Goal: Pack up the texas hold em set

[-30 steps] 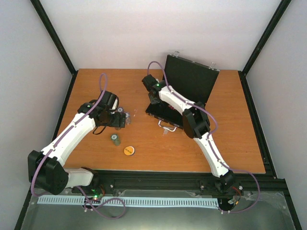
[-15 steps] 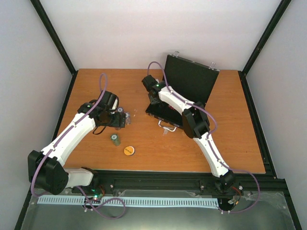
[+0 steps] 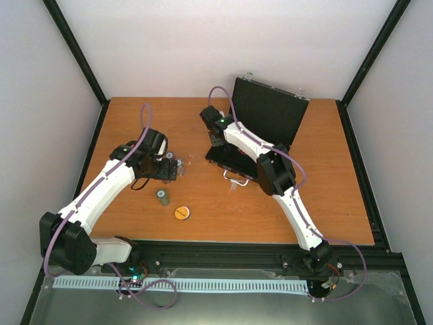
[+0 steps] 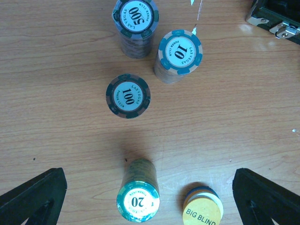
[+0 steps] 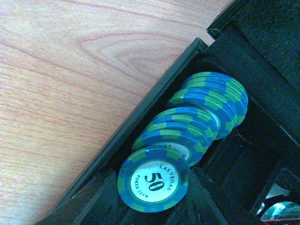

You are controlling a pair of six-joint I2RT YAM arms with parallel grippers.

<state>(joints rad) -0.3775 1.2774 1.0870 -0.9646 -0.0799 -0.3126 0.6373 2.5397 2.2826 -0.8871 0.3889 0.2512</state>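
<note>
While striped blue-green chips (image 5: 197, 110) lie slanted in a slot of the black case (image 5: 140, 119), right gripper (image 5: 151, 199) flanks the front one, grip unclear; left gripper (image 4: 148, 180) gapes over round chip stacks (image 4: 128, 95) and orange disc (image 4: 202, 213) on wood-grain table (image 4: 47, 70).

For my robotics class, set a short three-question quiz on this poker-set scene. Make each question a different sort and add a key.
1. True or false: the black case stands with its lid up.
2. Which value is printed on the blue-green chips lying in a row in the case's slot? A) 10 B) 50 C) 500
3. In the left wrist view, how many numbered chip stacks stand on the table, not counting the BIG BLIND disc?
Key: 1 true; 2 B; 3 four (500, 10, 100 and 20).
</note>
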